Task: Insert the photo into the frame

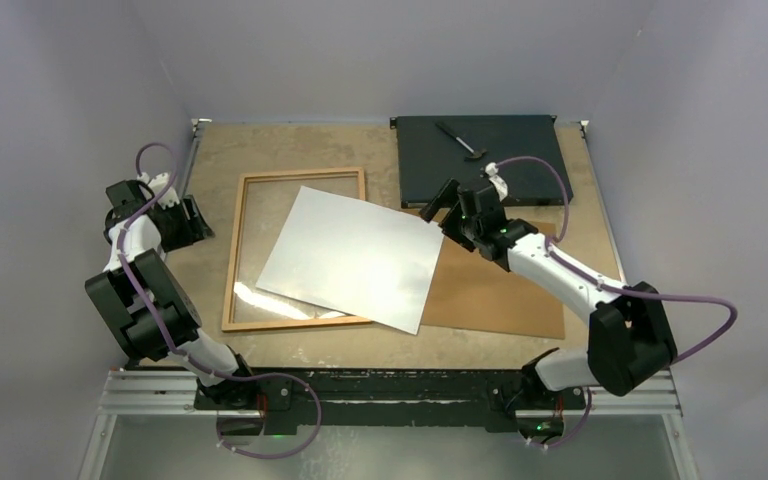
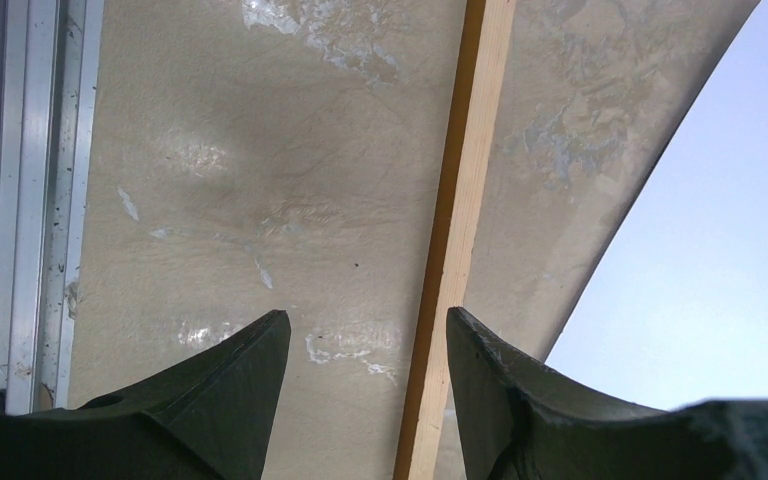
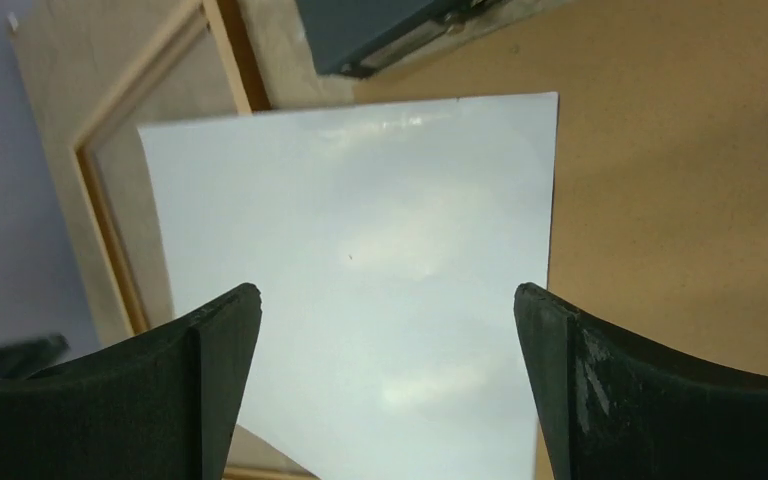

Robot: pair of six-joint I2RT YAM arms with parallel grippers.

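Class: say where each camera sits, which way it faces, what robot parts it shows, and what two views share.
Top external: above, behind the bases, looking down on the beige table; left arm and right arm show.
Left wrist: faces down at the orange-brown wooden frame; open left gripper shows.
Right wrist: faces the large rectangular white-backed photo; open right gripper shows.
Shared: all show the frame.

Plain pale grey walls (image 1: 380, 50) stand on three sides of the scuffed beige wooden table (image 1: 260, 145), under soft light.
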